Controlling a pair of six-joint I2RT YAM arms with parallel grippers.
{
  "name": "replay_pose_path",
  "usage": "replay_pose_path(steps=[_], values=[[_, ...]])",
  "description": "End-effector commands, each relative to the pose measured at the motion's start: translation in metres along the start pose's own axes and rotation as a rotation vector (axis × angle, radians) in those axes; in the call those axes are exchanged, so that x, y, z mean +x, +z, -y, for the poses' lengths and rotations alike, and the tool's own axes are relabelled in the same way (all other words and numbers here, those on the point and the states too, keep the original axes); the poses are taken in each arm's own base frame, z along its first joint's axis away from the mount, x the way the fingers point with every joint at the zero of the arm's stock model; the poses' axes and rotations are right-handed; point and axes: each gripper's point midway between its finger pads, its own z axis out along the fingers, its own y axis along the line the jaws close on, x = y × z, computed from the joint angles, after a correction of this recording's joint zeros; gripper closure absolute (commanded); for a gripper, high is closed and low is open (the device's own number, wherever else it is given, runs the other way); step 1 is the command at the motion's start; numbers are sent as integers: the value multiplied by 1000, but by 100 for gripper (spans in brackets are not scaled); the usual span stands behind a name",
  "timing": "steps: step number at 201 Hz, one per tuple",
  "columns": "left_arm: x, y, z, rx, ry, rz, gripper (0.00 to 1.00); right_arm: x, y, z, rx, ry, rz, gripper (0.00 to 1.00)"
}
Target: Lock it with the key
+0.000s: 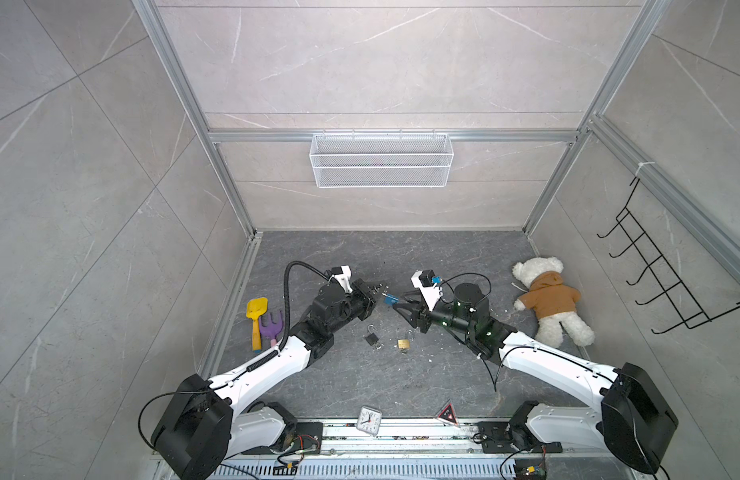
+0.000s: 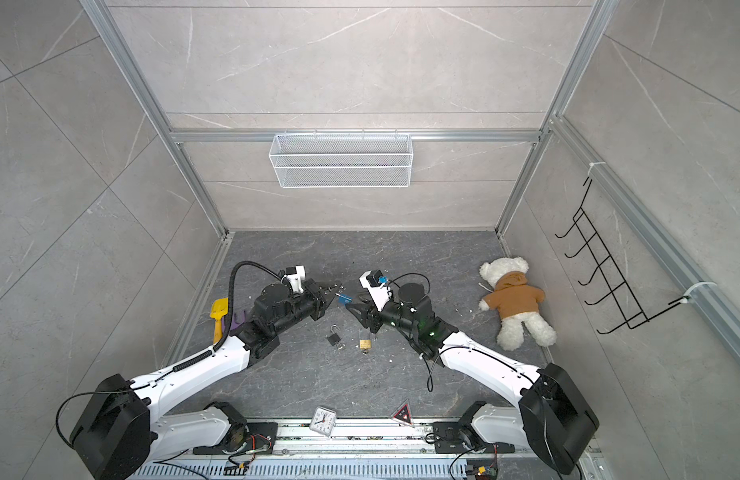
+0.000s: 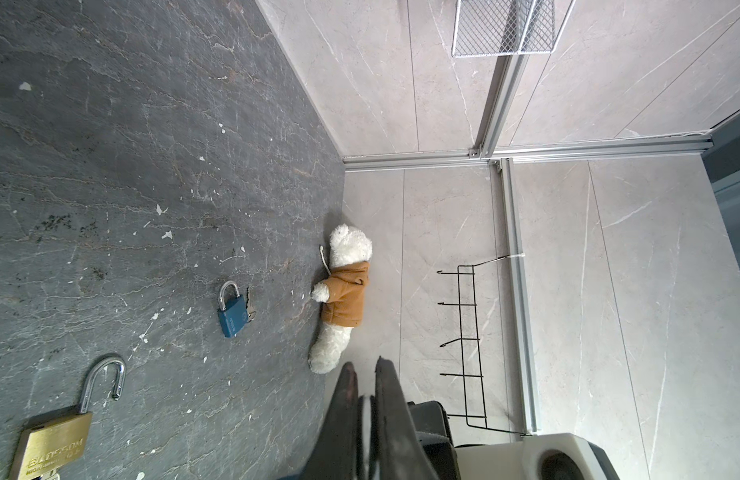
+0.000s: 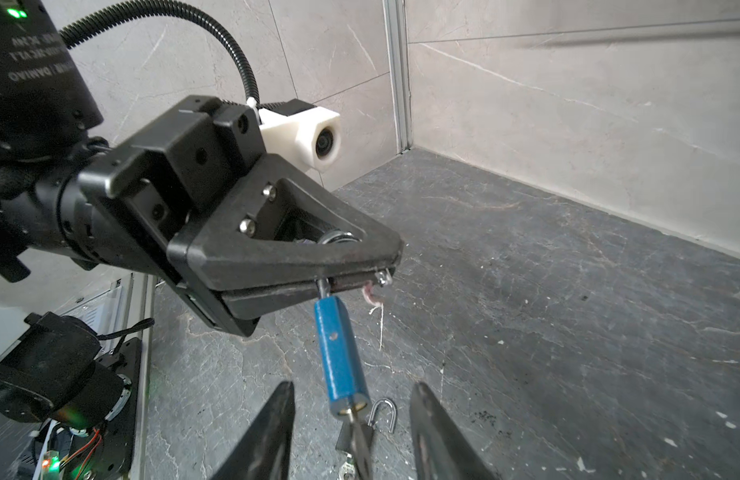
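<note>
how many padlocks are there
4: blue padlock in the left gripper; black padlock and brass padlock on the floor; second blue padlock nearer the teddy, in the left wrist view only. More may be hidden.

Bright, even, diffuse light; soft shadows on the dark surface (image 1: 360, 374). Wide-angle view keeps lines straight at edges. Right hand (image 4: 351, 390) blurs close to its wrist lens.
</note>
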Motion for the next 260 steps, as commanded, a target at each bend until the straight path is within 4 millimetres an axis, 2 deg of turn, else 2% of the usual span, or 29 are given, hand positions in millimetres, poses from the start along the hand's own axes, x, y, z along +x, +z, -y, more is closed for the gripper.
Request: replay_pose_path(steps=[1,18,139,169,227,244,260], values=[[-5,-2,46,137,24,9,100,-18,5,-8,-43,5,39,56],[-4,-1,47,140,24,2,100,-19,5,-9,-49,10,44,60],[0,3,54,180,16,-30,100,-15,10,-8,-57,39,29,66],[2,5,53,181,11,-45,100,-18,10,-7,-50,43,39,73],[4,9,45,164,0,-59,100,-20,6,-3,-20,41,57,74],[3,9,44,156,3,-50,100,-20,6,-2,-18,40,58,82],[2,8,43,150,11,-44,100,-20,5,-2,-15,45,57,85]])
